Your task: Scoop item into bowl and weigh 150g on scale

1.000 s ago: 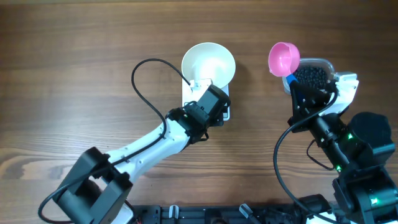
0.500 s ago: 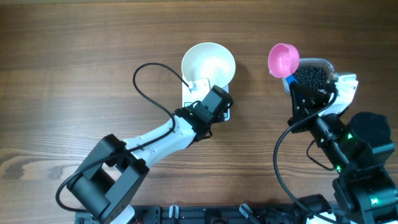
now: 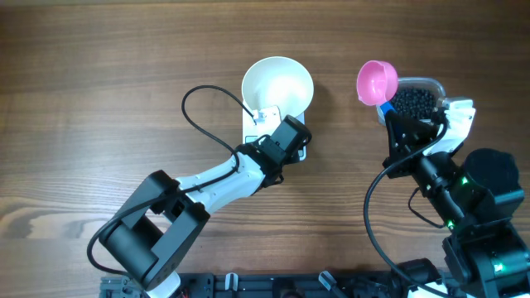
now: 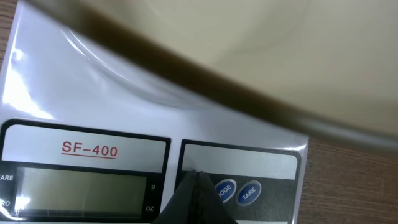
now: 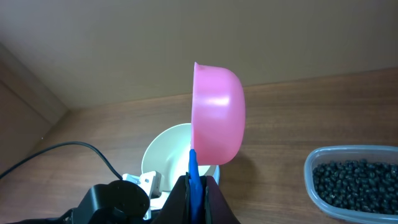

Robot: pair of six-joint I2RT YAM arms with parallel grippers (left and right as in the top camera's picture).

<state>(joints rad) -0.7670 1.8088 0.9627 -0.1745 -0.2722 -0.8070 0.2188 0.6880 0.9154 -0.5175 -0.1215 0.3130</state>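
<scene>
L claw (image 4: pixel 198 186) is pinched tight w/ nothing in it, tip right by the scale (image 4: pixel 112 87) buttons (image 4: pixel 236 191). The white bowl (image 3: pixel 277 83) sits on the scale. R claw (image 5: pixel 196 186) squeezes a pink scoop (image 5: pixel 216 115), tipped sideways. Black beads (image 3: pixel 411 101) lie in the clear tub (image 3: pixel 424 80) beside it.

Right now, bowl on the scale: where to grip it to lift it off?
Pinch the bowl rim at its far edge from above, fingers straddling the wall. It stands upright and open, looks too wide to span, and the left gripper crowds the near side at the scale.
</scene>
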